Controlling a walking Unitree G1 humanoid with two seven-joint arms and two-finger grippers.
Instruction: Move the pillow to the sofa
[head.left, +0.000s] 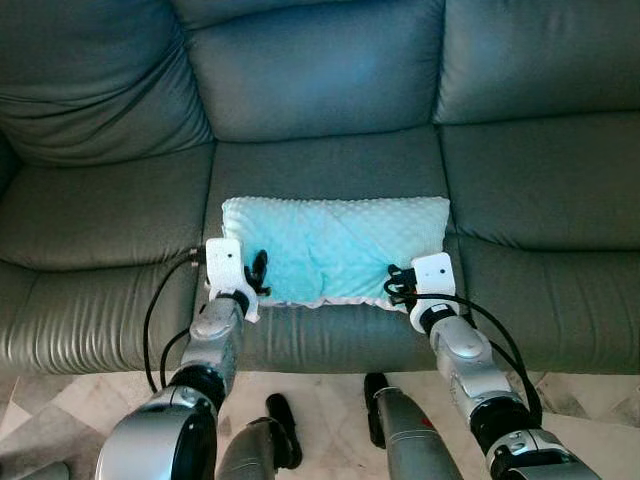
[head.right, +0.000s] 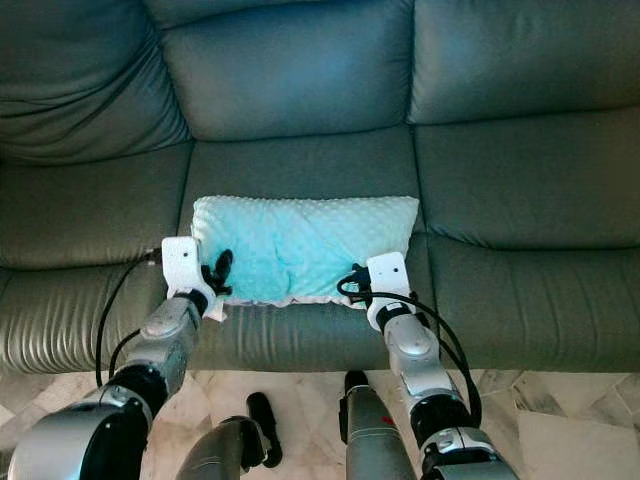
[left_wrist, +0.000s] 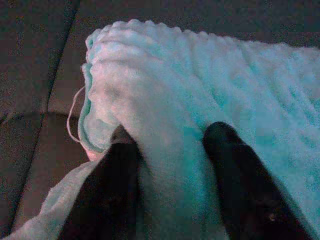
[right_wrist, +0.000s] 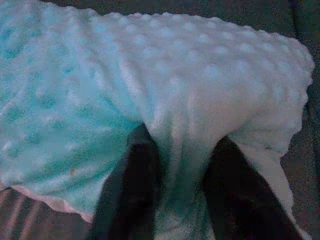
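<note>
A light turquoise dotted pillow (head.left: 335, 245) lies flat on the middle seat cushion of the grey sofa (head.left: 320, 90), close to the cushion's front edge. My left gripper (head.left: 258, 272) is shut on the pillow's near left corner; in the left wrist view its two black fingers (left_wrist: 112, 185) pinch a fold of the pillow (left_wrist: 175, 100). My right gripper (head.left: 400, 283) is shut on the near right corner, and its black fingers (right_wrist: 135, 185) squeeze the bumpy fabric of the pillow (right_wrist: 150, 75) between them.
The sofa's back cushions (head.left: 320, 60) rise behind the pillow, with free seat cushions left (head.left: 100, 220) and right (head.left: 550, 190). Below the sofa front lies a marble tiled floor (head.left: 330, 400), where my own legs and feet (head.left: 280, 420) stand.
</note>
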